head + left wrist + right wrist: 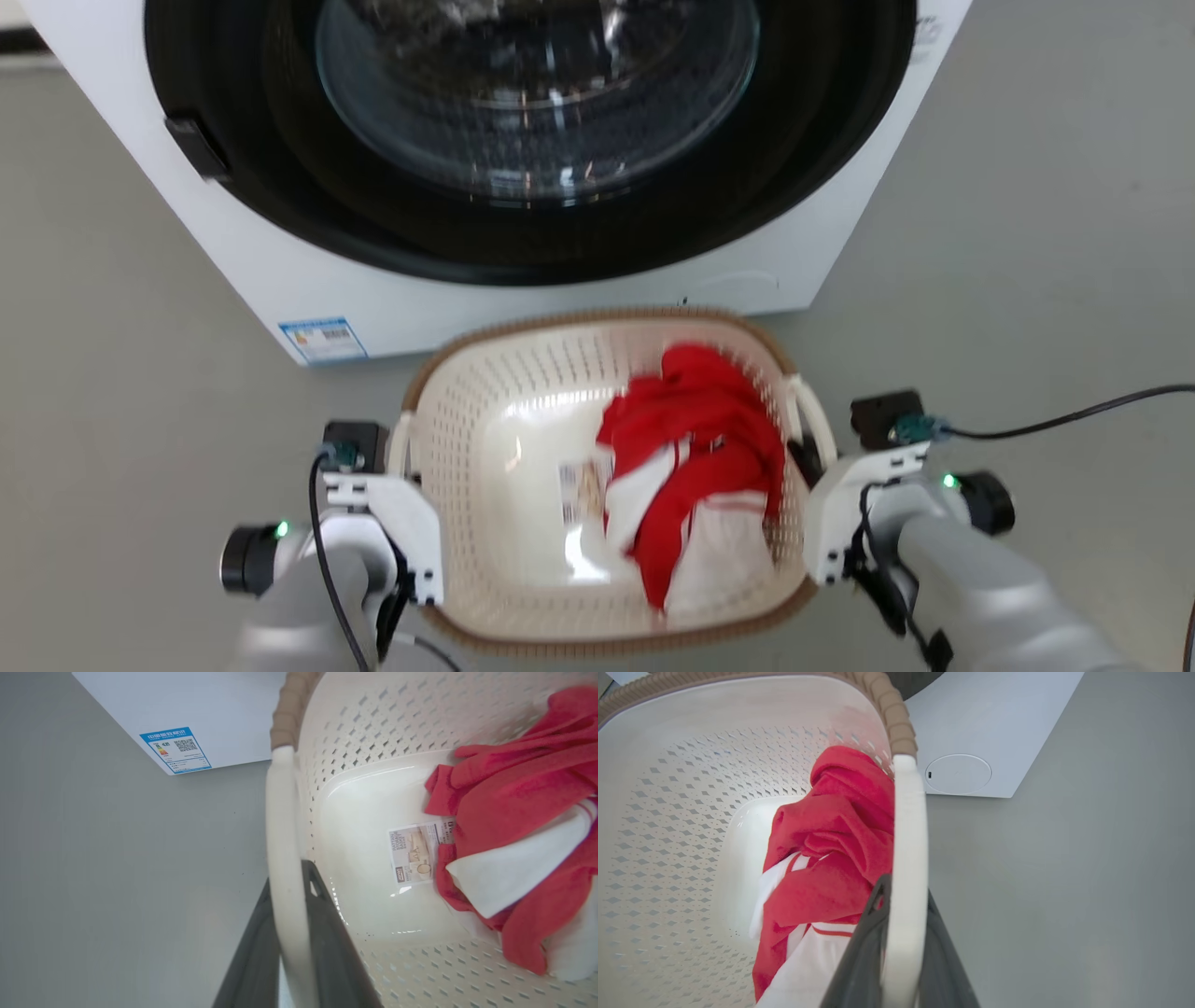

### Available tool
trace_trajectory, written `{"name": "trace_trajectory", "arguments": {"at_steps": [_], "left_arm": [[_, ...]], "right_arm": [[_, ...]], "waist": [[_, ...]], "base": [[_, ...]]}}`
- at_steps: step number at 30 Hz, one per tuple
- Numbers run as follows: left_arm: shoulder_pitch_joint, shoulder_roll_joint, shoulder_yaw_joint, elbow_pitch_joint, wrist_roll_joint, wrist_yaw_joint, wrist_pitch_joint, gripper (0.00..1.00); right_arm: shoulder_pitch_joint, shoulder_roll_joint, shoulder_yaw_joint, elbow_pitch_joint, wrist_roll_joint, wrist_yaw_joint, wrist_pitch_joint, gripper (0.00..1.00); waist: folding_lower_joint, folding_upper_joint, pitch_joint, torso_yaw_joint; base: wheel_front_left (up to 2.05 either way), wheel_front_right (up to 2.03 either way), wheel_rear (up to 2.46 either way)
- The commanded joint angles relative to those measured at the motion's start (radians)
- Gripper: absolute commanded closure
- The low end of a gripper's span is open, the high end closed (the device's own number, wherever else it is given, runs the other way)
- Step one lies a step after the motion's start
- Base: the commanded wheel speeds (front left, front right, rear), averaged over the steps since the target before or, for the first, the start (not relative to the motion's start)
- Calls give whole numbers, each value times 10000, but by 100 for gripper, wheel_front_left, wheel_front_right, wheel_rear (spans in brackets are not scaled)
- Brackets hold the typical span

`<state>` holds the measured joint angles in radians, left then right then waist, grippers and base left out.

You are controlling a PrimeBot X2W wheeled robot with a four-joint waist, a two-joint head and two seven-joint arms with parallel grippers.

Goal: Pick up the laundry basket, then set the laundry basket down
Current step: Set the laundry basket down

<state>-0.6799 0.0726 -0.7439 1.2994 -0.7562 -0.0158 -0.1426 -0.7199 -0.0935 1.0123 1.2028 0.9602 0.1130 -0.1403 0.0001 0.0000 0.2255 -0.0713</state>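
The laundry basket [560,322], cream perforated plastic with a brown woven-look rim, sits low in the middle of the head view, in front of the washing machine. A paper label [416,854] lies on its bottom beside a heap of red and white clothes [709,439]. My left gripper [287,877] is shut on the left loop handle [282,812], which runs up between the two dark fingers. My right gripper [903,891] is shut on the right loop handle [906,826] in the same way. From these views I cannot tell whether the basket's base touches the floor.
A white front-loading washing machine [308,280] with a dark round door [532,93] stands close behind the basket, a blue sticker [322,339] at its lower left corner. Grey floor [1027,233] spreads on both sides. A black cable [1074,415] trails right from my right wrist.
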Motion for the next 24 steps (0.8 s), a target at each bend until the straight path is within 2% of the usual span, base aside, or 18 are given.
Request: {"name": "trace_trajectory", "arguments": {"at_steps": [1,11,24], "left_arm": [[-694,238,169,-209,117,98,-327,100],[-1603,155,52,-206,264,327,-724,100],[-2722,175,4,-235,400,472,-1049,100]], "right_arm": [[-323,57,155,-194,-52,177,-404,100],[-1091,-317,196,-143,-74,177,-987,100],[-1922,-800,84,-325,-100,177,-1197,100]], "waist": [[0,0,692,90],[0,0,2467,326],[0,0,4512,415]], "base": [[0,0,0],[0,0,0],[0,0,0]]}}
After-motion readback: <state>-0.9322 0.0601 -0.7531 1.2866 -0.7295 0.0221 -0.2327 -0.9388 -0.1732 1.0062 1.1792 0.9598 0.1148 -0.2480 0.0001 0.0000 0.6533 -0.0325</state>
